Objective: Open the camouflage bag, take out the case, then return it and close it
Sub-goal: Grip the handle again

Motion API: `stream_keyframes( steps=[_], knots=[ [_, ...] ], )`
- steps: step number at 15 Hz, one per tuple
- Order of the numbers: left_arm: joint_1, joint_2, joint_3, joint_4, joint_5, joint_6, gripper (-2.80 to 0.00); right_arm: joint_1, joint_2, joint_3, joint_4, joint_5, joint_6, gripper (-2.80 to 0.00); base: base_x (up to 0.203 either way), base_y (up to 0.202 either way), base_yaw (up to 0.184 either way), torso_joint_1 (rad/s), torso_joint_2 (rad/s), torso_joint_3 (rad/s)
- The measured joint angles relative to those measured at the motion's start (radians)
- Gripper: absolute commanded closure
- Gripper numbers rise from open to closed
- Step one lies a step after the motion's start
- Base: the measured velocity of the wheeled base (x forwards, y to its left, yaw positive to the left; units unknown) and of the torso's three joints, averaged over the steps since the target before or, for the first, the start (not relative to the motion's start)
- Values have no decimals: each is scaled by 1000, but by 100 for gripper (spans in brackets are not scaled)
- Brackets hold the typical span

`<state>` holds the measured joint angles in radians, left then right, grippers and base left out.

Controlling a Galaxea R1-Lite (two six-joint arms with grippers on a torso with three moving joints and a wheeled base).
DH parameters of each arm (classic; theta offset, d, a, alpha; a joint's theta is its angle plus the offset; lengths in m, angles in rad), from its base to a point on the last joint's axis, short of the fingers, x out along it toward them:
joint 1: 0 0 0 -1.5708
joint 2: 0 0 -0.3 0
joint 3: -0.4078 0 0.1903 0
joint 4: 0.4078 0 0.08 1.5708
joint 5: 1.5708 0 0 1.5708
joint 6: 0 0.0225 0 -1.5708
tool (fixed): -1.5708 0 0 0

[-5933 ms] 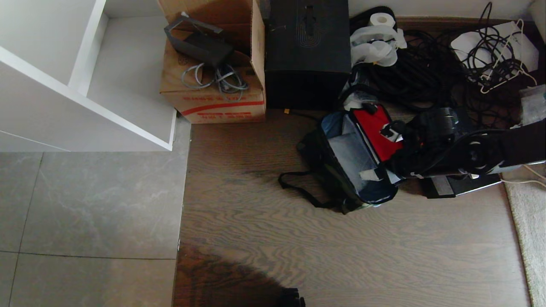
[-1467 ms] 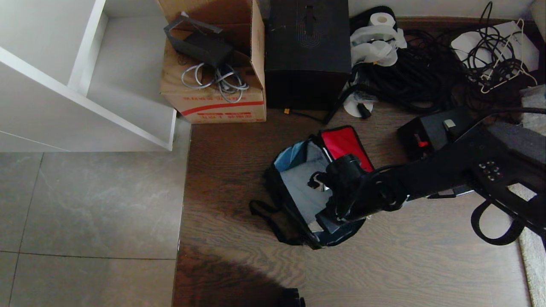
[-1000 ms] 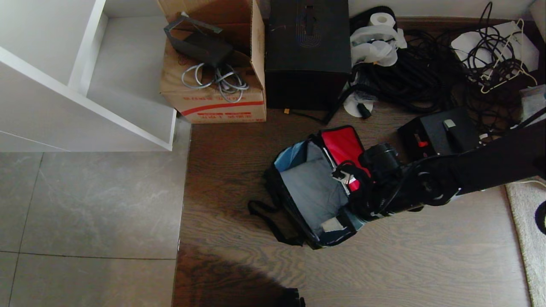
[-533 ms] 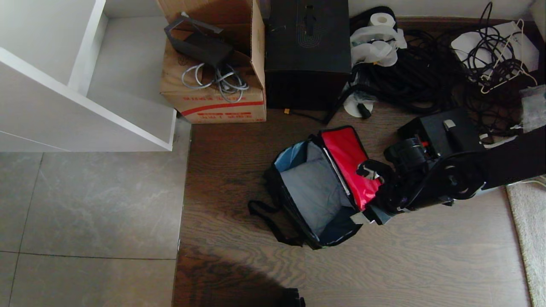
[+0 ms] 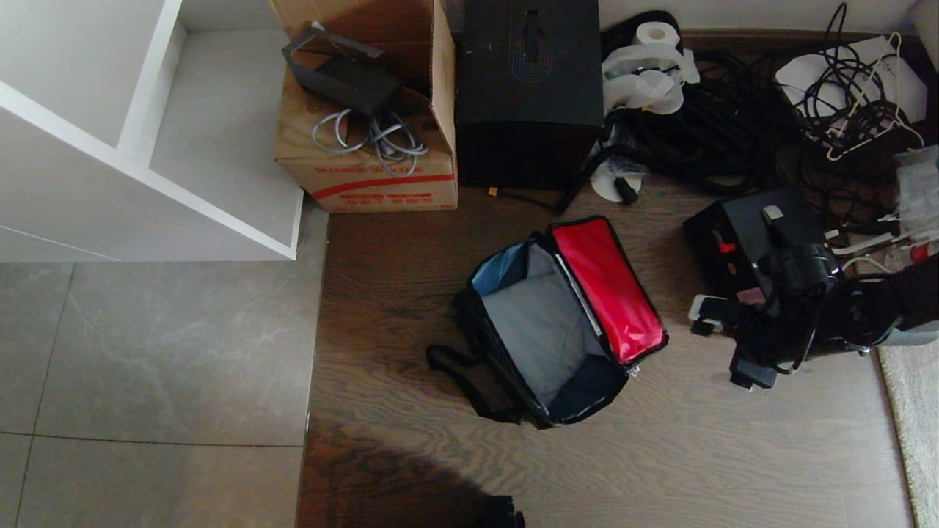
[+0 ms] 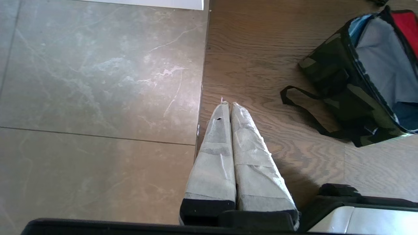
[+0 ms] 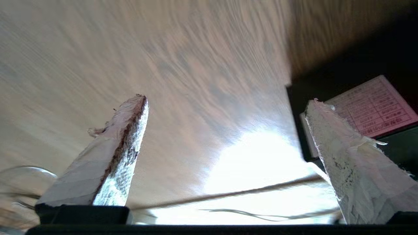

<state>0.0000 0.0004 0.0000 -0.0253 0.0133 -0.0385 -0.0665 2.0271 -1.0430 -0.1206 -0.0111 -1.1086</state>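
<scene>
Already the camouflage bag lies open on the wooden floor, red flap thrown back, grey interior showing nothing inside. My case sits well apart on its right, black and flat, partly behind my right gripper, whose jaws stand wide with nothing between them (one taped finger hangs beside the case's labelled edge). I judge the case stiff and fairly heavy, so the bar handle is the place to grip; its smooth sides look slippery. By contrast the bag is soft and will sag. My left gripper hangs parked near the bag's strap, fingers pressed together.
</scene>
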Motion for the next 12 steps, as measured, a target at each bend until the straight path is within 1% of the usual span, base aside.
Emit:
stream_keyframes(
  steps=[1,4,8,10,11,12],
  knots=[
    [0,0,0,0,0,-1,0,-8,8,0,-8,0,-17,-280,0,0,0,0,0,0],
    [0,0,0,0,0,-1,0,-17,20,2,-15,4,-23,-280,0,0,0,0,0,0],
    [0,0,0,0,0,0,0,-19,80,16,-113,26,-46,-280,0,0,0,0,0,0],
    [0,0,0,0,0,1,0,-2,104,41,-222,32,-53,-280,0,0,0,0,0,0],
    [0,0,0,0,0,0,0,6,112,48,-243,40,-46,-280,0,0,0,0,0,0],
    [0,0,0,0,0,0,0,20,118,55,-273,80,-3,-280,0,0,0,0,0,0]
  ],
)
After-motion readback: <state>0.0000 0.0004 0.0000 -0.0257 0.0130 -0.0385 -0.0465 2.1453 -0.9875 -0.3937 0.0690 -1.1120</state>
